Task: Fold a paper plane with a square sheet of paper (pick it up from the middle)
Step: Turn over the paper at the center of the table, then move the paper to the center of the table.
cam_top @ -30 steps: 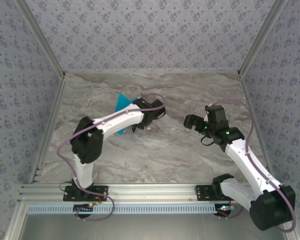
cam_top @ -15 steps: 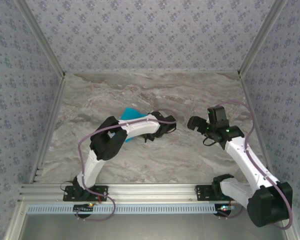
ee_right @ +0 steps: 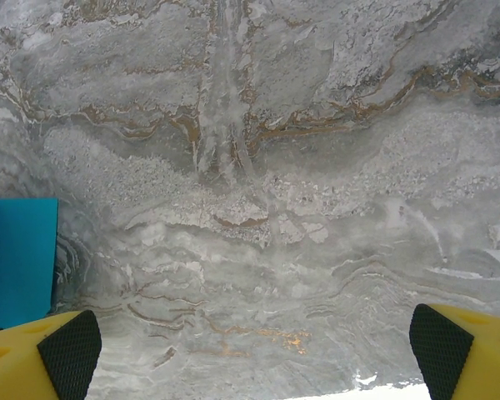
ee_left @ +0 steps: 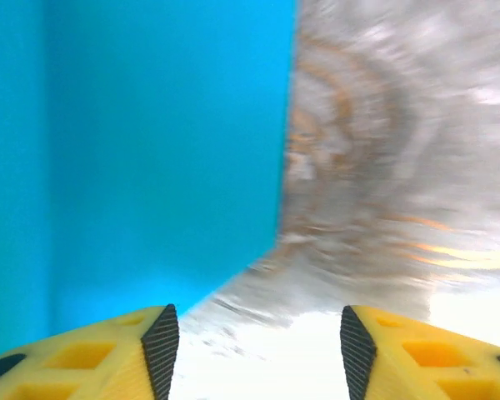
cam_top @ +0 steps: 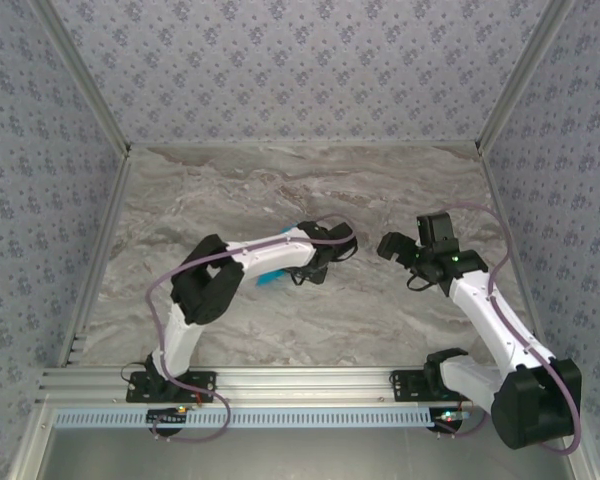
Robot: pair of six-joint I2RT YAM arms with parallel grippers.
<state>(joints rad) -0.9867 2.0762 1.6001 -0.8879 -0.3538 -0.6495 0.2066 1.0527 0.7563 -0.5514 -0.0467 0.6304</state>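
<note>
In the view from above, you see the square sheet of thin cyan-blue paper (cam_top: 268, 278) lying on the grey marble-patterned table (cam_top: 230, 190), near its middle and a little toward the left edge. The white left arm reaches across it and covers most of it. The left gripper (cam_top: 332, 255) is low over the table just past the paper's right side, and the right gripper (cam_top: 388, 246) waits near it, toward the right edge, apart from the paper. In the left wrist view, the yellow fingers (ee_left: 108, 354) stand moderately apart with nothing between the black pads. The paper lies flat just ahead on the left, and a darker strip along its far left side looks like a crease. In the right wrist view, the fingers (ee_right: 33, 358) are spread fully wide and empty, and one corner of the paper shows at the left. I judge that you are between two folds, with the paper resting free. For the next move you must bring one gripper down at the paper's middle, close gently on the thin sheet without wrinkling it, and keep the other ready to press the fold.
</note>
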